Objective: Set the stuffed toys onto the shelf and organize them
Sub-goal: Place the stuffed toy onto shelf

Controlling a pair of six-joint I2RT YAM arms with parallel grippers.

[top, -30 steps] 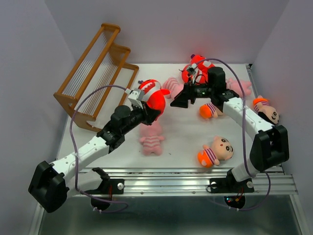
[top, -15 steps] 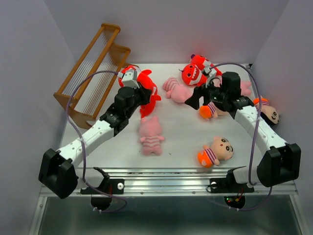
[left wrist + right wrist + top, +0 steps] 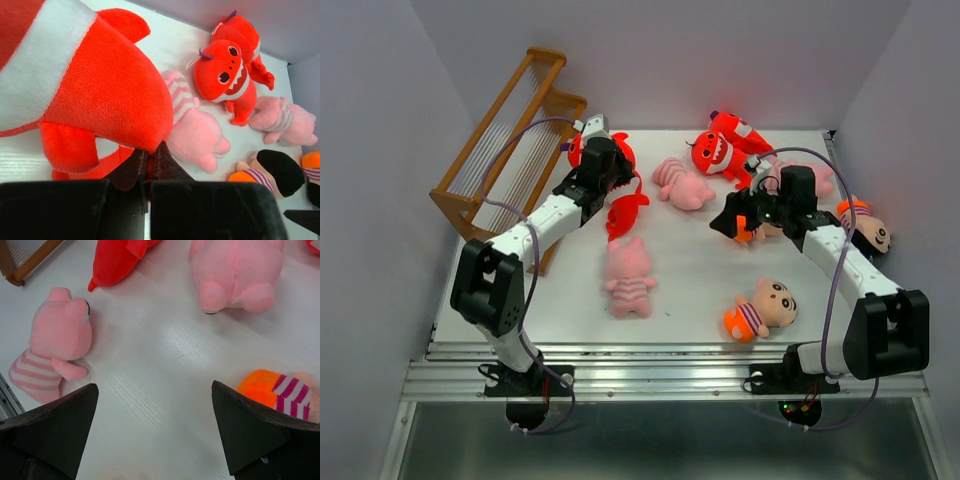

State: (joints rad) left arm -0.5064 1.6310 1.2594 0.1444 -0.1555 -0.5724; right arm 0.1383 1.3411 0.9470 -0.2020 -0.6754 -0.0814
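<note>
The red monster point(image 3: 100, 90) is held off to the left side of the worktop point(image 3: 690, 290), just beside the far end of the shelf point(image 3: 505, 150), its tail hanging toward the surface; the left gripper point(image 3: 150, 162) is closed tight on the plush, its fingers point(image 3: 131, 170) pinched together under the toy's belly. The shelf stands in the far left corner, angled toward the back wall. Two more red monsters point(image 3: 720, 148) lie together at the far edge. One pink pig point(image 3: 682, 185) lies near the middle, a second pig point(image 3: 630, 278) closer to the front, and a third pig point(image 3: 817, 178) is partly hidden behind the right arm. The right gripper point(image 3: 155, 427) hovers with its jaws spread wide and holding nothing; a boy doll point(image 3: 277, 387) lies just beside its right finger. Another doll point(image 3: 765, 308) rests near the front, and a further doll point(image 3: 865, 225) lies by the right edge.
</note>
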